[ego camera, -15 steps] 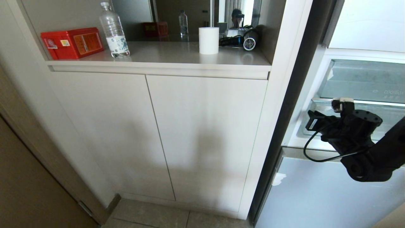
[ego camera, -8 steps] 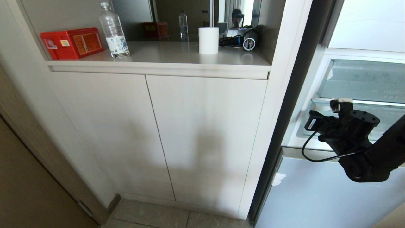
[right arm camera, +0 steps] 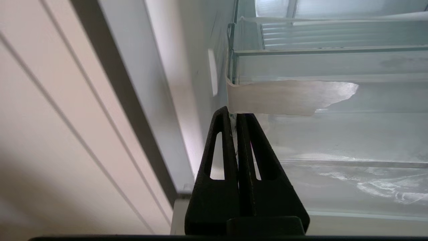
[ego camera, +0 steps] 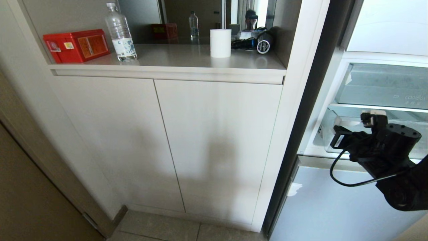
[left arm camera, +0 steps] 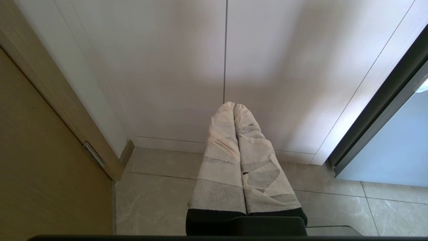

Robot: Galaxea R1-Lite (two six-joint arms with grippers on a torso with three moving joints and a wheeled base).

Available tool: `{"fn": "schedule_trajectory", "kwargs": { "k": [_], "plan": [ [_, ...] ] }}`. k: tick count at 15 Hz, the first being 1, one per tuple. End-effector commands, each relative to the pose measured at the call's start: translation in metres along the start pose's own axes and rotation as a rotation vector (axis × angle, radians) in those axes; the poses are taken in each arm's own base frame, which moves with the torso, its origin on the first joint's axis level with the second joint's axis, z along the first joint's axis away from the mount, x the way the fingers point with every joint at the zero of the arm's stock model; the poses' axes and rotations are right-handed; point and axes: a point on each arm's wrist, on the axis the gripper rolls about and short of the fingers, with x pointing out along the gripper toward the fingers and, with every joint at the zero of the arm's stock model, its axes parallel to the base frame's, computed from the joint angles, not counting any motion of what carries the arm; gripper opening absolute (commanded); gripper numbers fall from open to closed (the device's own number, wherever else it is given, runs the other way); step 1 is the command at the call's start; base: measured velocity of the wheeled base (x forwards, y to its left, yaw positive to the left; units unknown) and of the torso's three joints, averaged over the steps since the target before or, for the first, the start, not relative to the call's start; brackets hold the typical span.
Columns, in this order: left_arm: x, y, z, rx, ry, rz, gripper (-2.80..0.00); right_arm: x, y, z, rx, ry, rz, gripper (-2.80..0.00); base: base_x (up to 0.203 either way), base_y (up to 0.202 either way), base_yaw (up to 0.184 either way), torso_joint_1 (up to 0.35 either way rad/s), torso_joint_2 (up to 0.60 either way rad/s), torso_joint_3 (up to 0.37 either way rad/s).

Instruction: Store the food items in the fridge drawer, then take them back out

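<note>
The right gripper (right arm camera: 236, 115), fingers pinched on the fridge drawer (right arm camera: 334, 134) at its taped front edge, has drawn back, so it's sliding open for loading

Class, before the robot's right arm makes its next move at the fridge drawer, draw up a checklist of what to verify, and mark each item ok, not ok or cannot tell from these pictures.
1. Right hand at the fridge drawer: ok, its tips sit at the drawer's front corner, just under the white tape scrap.
2. Right hand's fingers pressed together: ok. Whether they pinch the drawer's edge: cannot tell.
3. Drawer pulled out enough to load: cannot tell.
4. Red fruit located: not ok, it shows in no view.
5. Left hand out of the way: ok, shut and pointing at the cabinet doors, away from the fridge.
</note>
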Motion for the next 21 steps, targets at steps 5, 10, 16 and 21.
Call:
{"fn": "schedule_trajectory", "kwargs": {
  "k": [5,10,16,21],
  "plan": [
    [0.0,0.0,0.0,0.0,0.002,0.001,-2.8,-0.074,-0.001,0.012,0.009,0.058,-0.003,0.0,0.0,0.0,0.0,0.0,0.0,0.0],
    [0.0,0.0,0.0,0.0,0.002,0.001,-2.8,-0.112,-0.002,0.015,0.054,0.076,-0.018,0.0,0.0,0.0,0.0,0.0,0.0,0.0],
    [0.0,0.0,0.0,0.0,0.002,0.0,-2.8,-0.155,-0.018,0.049,0.027,-0.044,-0.107,0.0,0.0,0.0,0.0,0.0,0.0,0.0],
    [0.0,0.0,0.0,0.0,0.002,0.001,-2.8,-0.14,-0.051,0.131,-0.004,0.017,-0.194,0.0,0.0,0.0,0.0,0.0,0.0,0.0]
  ]
}}
